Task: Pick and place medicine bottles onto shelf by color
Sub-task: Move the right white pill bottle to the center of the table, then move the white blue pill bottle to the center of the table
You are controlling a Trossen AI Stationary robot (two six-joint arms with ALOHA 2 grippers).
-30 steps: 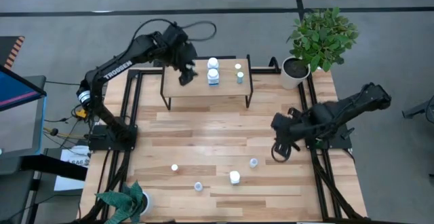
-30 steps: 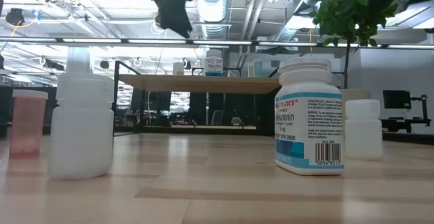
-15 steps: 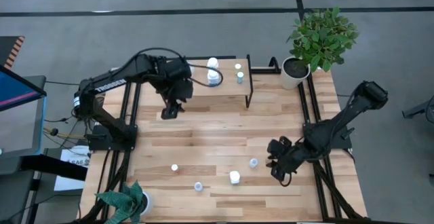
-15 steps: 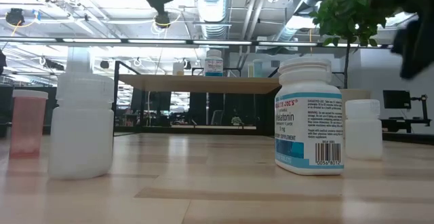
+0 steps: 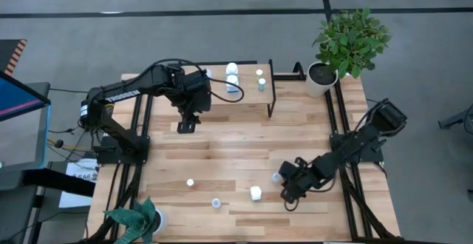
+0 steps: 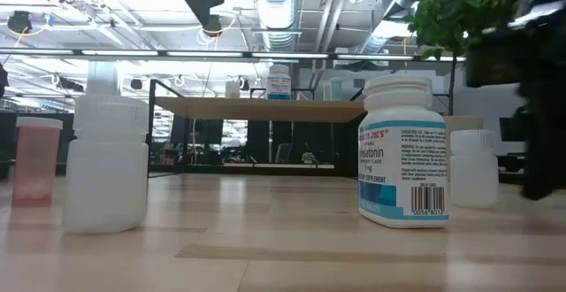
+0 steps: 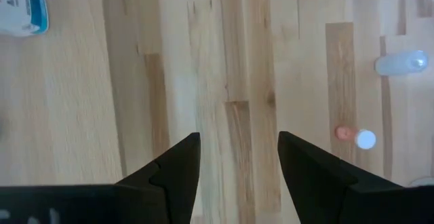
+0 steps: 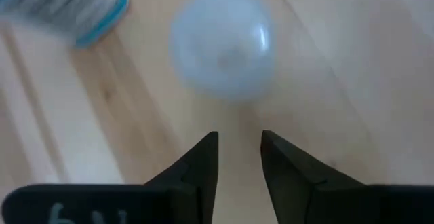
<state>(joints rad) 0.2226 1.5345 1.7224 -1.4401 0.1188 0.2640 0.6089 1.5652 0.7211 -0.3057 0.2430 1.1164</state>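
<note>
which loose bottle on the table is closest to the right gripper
The small white bottle just ahead of the right gripper; the larger labelled one sits farther off.

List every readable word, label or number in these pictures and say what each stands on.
"TROSSEN": on the left arm, high view.
"JOE'S", "Melatonin", "1 mg", "SUPPLEMENT" and barcode digits, about "0056 8012": on the labelled bottle, low view; its finest print is too small to read.
Shelf bottle: label too small to read.

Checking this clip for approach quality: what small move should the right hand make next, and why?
Probably open wider and ease forward. The right hand hovers low over the table with a narrow gap between its fingers, and the round white bottle just ahead of it looks broader than that gap. Nothing is held. The left hand waits near the shelf, empty.
</note>
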